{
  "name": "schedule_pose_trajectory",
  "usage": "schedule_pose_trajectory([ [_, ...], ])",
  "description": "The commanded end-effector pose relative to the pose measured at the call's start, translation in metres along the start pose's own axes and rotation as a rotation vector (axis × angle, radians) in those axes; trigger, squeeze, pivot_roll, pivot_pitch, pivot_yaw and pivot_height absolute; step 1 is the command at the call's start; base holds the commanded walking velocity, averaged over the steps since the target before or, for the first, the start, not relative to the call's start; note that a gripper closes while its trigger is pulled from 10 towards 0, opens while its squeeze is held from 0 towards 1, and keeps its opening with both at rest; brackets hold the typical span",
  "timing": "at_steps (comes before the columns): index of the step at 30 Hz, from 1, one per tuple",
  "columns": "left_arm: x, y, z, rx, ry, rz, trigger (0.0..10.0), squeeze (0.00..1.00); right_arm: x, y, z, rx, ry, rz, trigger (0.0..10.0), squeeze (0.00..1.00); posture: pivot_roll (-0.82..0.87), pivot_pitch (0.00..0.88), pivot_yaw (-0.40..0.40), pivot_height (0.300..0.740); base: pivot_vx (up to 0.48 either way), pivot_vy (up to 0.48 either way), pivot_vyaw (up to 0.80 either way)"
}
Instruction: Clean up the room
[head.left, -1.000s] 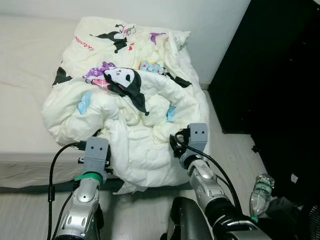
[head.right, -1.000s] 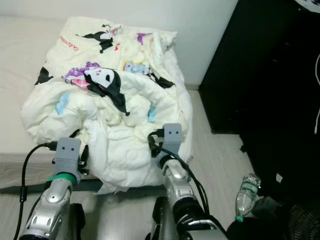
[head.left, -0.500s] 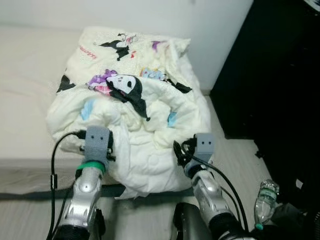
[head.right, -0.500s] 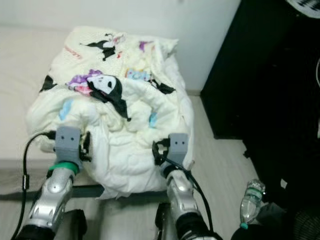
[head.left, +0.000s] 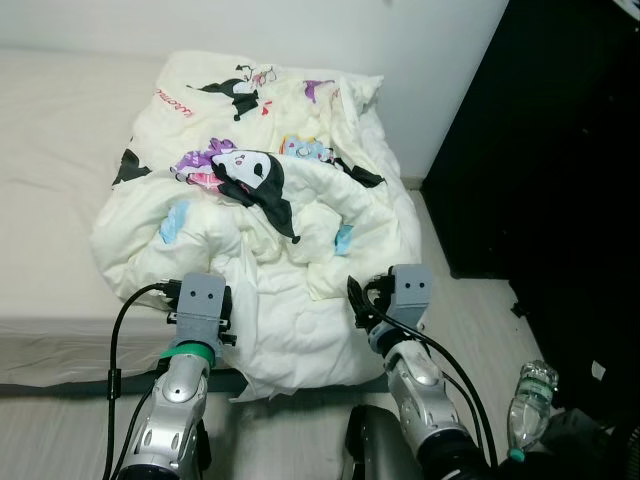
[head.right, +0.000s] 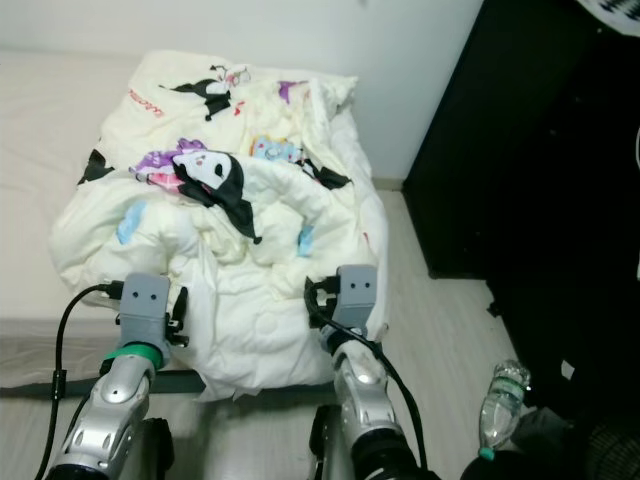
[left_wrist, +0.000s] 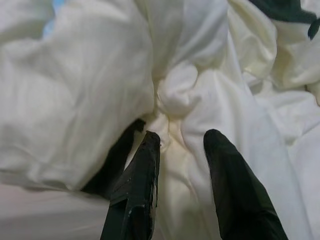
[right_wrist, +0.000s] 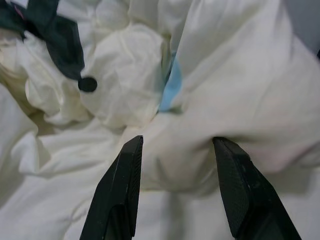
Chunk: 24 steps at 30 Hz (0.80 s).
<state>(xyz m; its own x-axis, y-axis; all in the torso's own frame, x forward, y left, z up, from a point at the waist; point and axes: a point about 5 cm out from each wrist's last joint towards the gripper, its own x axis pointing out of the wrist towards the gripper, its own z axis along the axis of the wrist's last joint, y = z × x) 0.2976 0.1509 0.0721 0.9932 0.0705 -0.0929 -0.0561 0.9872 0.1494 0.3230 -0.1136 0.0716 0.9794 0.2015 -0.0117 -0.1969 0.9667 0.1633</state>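
Cream quilt (head.left: 260, 240) with cartoon prints lies bunched in a heap at the centre of the frame, on the right end of the bed (head.left: 60, 130); its lower fold hangs over the bed edge toward the floor (head.left: 470, 300).

Left gripper (left_wrist: 180, 145): fingers parted, a ridge of quilt fabric between them, tips touching the cloth; not closed on it. Sits at lower left of the head view, against the heap's near edge.

Right gripper (right_wrist: 175, 150): fingers spread wide around a fat fold beside a blue patch, not yet pinching. Lower centre-right of the head view.

Handling, judged: soft, bulky, light for its volume, no stiffness. A shallow pinch would likely slip or lift one layer only, so take deep bites on thick folds, one per gripper, well apart (corners are buried; cannot tell where they are).

Room: bare mattress at upper left gives open space for spreading. Dark cabinet (head.left: 560, 150) stands close at right; wall behind. Water bottle (head.left: 525, 395) on the floor, lower right, near the right arm.
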Motion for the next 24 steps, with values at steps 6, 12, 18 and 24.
schedule_pose_trajectory([
  [6,0.0002,-0.0023,0.0004,0.010,-0.008,-0.016,10.0,0.00,-0.0023,-0.0010,-0.0009,0.008,-0.001,-0.007,10.0,0.00,0.02,0.013,-0.039,0.646,0.000,0.000,0.00],
  [12,0.0013,-0.0014,0.0019,0.009,-0.014,-0.013,10.0,0.00,-0.0022,-0.0004,0.0007,0.015,-0.008,0.000,10.0,0.00,0.02,0.015,-0.040,0.666,0.000,0.000,0.00],
  [18,0.0019,-0.0007,0.0035,0.007,-0.021,-0.009,10.0,0.00,-0.0018,-0.0007,0.0026,0.022,-0.015,0.002,10.0,0.00,0.02,0.016,-0.041,0.691,0.000,0.000,0.00],
  [24,0.0017,0.0001,0.0041,0.007,-0.023,-0.006,10.0,0.00,-0.0019,-0.0002,0.0029,0.029,-0.020,0.003,10.0,0.00,0.03,0.016,-0.040,0.721,0.000,0.000,0.00],
])
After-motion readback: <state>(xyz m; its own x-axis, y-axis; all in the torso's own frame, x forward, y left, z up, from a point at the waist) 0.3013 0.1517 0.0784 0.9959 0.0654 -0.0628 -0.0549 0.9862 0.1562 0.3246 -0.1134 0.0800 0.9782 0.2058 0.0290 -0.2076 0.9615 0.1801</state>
